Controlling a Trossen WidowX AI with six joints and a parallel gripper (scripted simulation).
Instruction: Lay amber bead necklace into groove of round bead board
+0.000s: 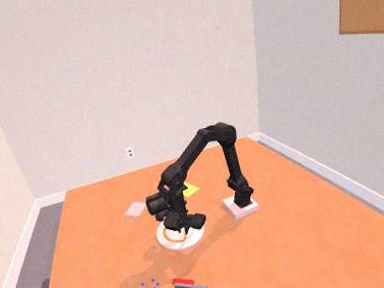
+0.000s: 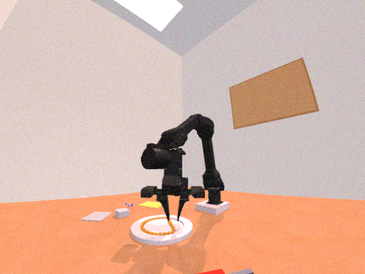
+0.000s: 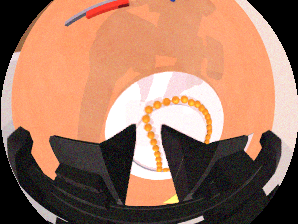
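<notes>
The round white bead board lies on the orange table. The amber bead necklace lies on it as a closed, uneven loop. One side is curved near the groove. The other side cuts across the board as a nearly straight strand, away from the groove, whose bare arc shows beside it in the wrist view. My gripper is partly open, pointing down low over the board. Its fingertips stand either side of that strand with a gap between them. Fingers hide part of the loop.
A yellow square and a pale flat square lie beyond the board, with a small white block. A red piece with a grey bar and small blue dots lie on the table's other side.
</notes>
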